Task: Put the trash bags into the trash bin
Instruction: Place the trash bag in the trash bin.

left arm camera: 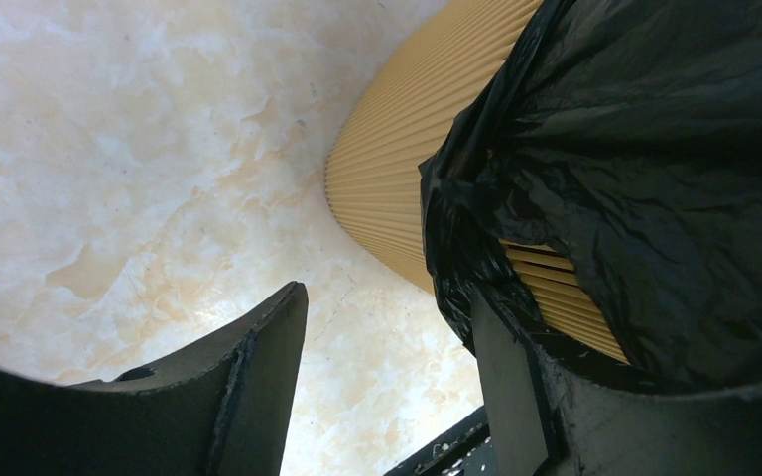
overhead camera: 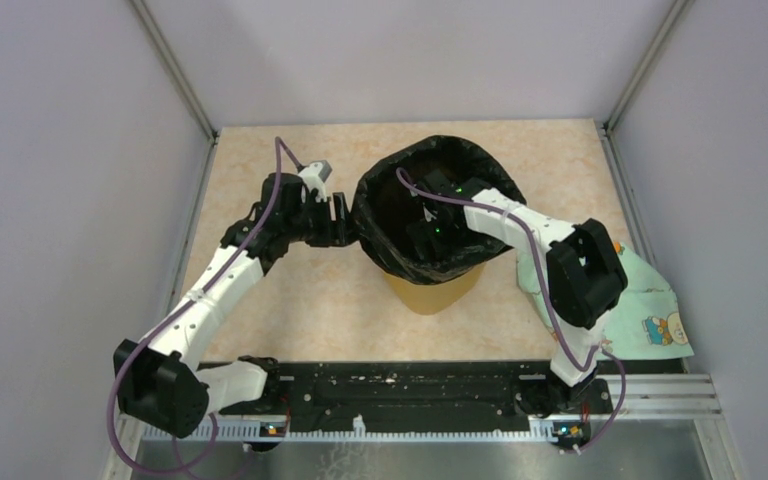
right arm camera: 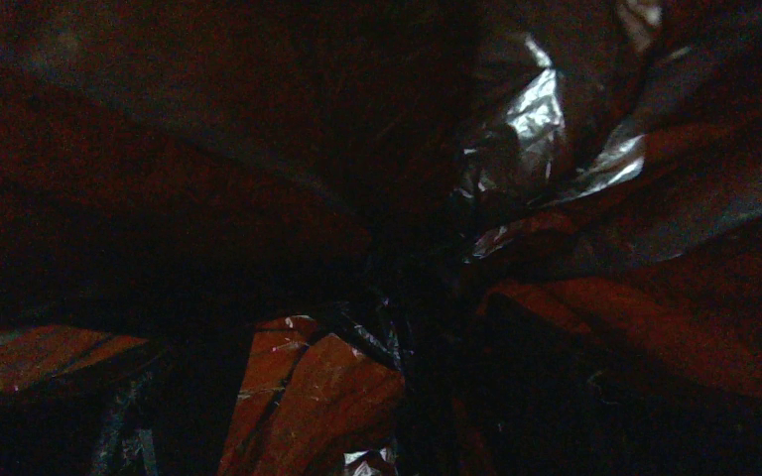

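Note:
The mustard-yellow trash bin (overhead camera: 430, 291) stands mid-table, its ribbed wall (left arm camera: 407, 129) close in the left wrist view. A glossy black trash bag (overhead camera: 380, 215) is spread over its rim with the mouth wide. My left gripper (overhead camera: 340, 220) is open at the bin's left side; bare table shows between the jaws (left arm camera: 387, 327), and the bag's hem (left arm camera: 655, 149) lies against the outer side of the right-hand finger (left arm camera: 506, 387). My right gripper (overhead camera: 428, 235) reaches down inside the bag, jaws spread. Its view shows only dark crinkled plastic (right arm camera: 536, 119).
A pale green patterned cloth (overhead camera: 650, 310) lies at the right edge, partly under the right arm. The black mounting rail (overhead camera: 410, 390) runs along the near edge. Grey walls close in the table on the left, back and right.

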You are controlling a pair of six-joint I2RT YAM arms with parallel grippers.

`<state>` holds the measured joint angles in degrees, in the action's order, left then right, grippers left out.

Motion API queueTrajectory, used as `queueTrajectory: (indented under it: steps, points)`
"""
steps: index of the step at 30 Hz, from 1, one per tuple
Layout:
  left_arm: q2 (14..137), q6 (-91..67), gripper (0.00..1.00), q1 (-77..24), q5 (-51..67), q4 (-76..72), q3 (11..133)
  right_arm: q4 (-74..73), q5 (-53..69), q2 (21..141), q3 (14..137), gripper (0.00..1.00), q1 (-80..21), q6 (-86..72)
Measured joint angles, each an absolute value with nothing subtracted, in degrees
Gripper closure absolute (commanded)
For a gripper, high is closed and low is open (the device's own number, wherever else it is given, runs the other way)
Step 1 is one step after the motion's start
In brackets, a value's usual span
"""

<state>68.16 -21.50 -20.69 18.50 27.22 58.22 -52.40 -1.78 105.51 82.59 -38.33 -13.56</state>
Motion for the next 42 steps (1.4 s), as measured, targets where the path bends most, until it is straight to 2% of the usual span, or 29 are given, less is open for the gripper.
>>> queueTrajectory:
  steps: [15,25,32,42]
  points:
    - [66.5,-20.7,0.31,-20.7,16.1,29.3,59.4,-53.9,0.8,108.1,82.1,0.16,-38.3,-13.4]
    - [64.1,-19.1,0.31,-20.7,9.5,33.8,70.0,-53.6,0.7,108.8,81.7,0.16,-38.3,-13.0]
    - [64.5,-18.9,0.32,-20.7,10.0,34.9,78.1,-53.6,0.6,109.3,81.7,0.16,-38.3,-13.0]
    - [72.4,-17.1,0.33,-25.5,12.2,35.0,84.2,-53.6,-0.2,109.4,81.7,0.16,-38.3,-13.0]
